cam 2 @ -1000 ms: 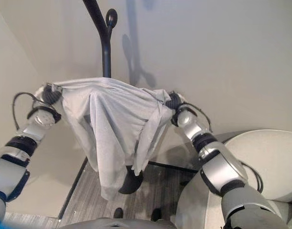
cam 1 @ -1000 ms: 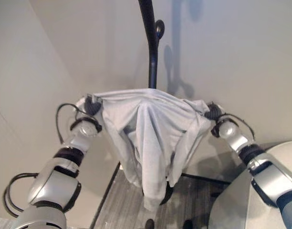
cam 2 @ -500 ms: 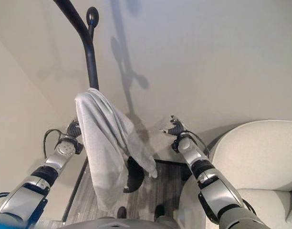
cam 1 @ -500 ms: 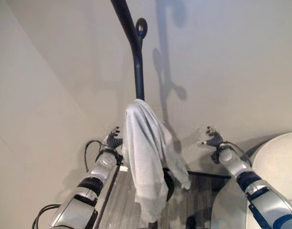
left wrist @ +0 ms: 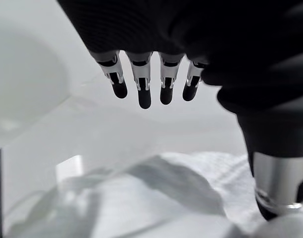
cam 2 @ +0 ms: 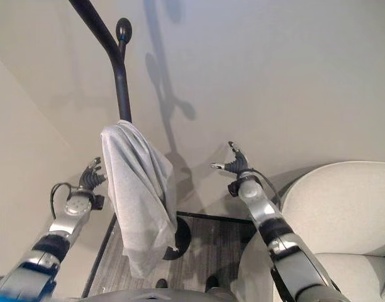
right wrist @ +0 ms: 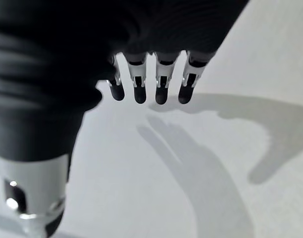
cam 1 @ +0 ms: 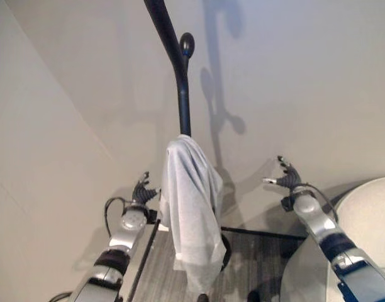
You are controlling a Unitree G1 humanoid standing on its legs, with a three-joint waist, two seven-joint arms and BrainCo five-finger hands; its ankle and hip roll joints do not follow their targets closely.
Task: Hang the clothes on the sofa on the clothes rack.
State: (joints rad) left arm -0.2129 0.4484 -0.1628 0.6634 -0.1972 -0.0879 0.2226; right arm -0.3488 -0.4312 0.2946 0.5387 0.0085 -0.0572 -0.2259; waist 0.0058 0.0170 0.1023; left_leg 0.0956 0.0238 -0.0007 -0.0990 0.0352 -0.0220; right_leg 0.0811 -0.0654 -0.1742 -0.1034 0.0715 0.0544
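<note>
Silver-fingered left hand (cam 1: 141,189) and right hand (cam 1: 287,179) spread loose, holding nothing, either side of grey shirt (cam 1: 191,207). Draped from black rack (cam 1: 178,75), hanging limp. Likely soft, light; best pinched at top fold.

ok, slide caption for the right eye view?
Grey garment draped on the black clothes rack; left hand and right hand open on either side of it.

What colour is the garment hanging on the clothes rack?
Plain light grey, no pattern. The garment shows best in the right eye view, draped over the black clothes rack.
</note>
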